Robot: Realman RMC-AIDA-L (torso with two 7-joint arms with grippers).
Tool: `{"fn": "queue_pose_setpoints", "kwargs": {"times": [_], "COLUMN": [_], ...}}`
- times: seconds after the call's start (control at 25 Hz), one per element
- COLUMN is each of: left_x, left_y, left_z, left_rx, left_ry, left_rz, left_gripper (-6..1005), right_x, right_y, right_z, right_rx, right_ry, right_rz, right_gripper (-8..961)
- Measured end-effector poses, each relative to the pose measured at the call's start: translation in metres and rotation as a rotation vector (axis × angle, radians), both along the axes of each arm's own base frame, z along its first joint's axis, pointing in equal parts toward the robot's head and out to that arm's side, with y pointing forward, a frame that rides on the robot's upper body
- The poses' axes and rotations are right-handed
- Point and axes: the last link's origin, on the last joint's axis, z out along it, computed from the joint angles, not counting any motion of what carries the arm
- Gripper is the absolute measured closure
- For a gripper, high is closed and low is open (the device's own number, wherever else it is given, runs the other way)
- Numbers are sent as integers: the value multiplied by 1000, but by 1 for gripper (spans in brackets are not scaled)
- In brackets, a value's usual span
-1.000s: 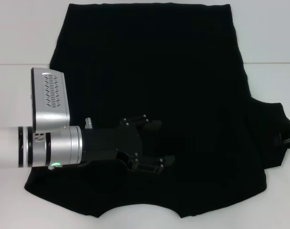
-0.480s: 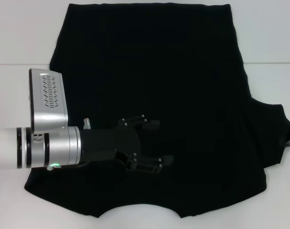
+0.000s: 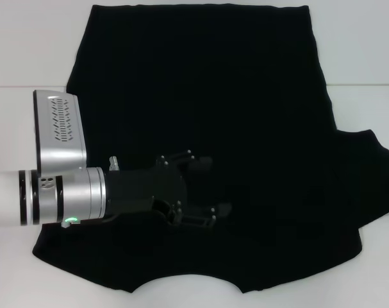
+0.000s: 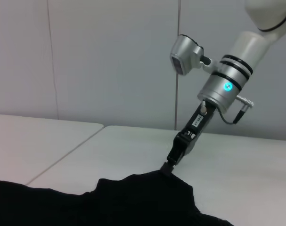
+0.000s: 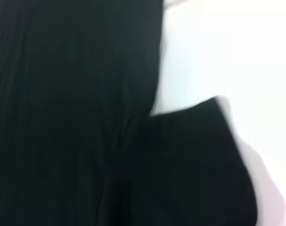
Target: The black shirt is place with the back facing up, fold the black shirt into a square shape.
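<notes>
Flat out, the black shirt covers most of the white table. Left gripper hovers over its left-near part, fingers spread, nothing held — fabric lies under and all round it. Right gripper sits at the sleeve edge, well apart from the left; its tips are shut, pinching cloth.

No writing, label, brand or number can be read anywhere here. A small pale sticker sits on the right arm's wrist section, but its marks are too small to make out.
</notes>
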Motion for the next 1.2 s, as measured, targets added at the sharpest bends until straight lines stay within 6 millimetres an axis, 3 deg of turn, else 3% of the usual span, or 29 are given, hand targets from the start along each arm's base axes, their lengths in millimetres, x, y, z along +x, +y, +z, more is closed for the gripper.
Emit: {"fn": "queue_pose_setpoints", "kwargs": {"times": [0.32,0.56,0.84,1.2], "left_x": [1,1,2,2], "left_y": [0,-1,-1,1], "left_z": [2,2,2,3], "left_rx": [13,14,15,24], "left_ry": [-38,-54,-64,-61], "left_rz": [18,28,32,35], "left_gripper": [47,47,47,47], "right_x": [6,-4,-40,-102], "right_y": [7,16,34,46], "right_z": [12,8,-7,-57], "right_rx": [85,91,46,-149], "right_ry": [-30,-31,-4,-35], "right_rz": [43,103,204,387], "right_gripper": [948,947,947,948]}}
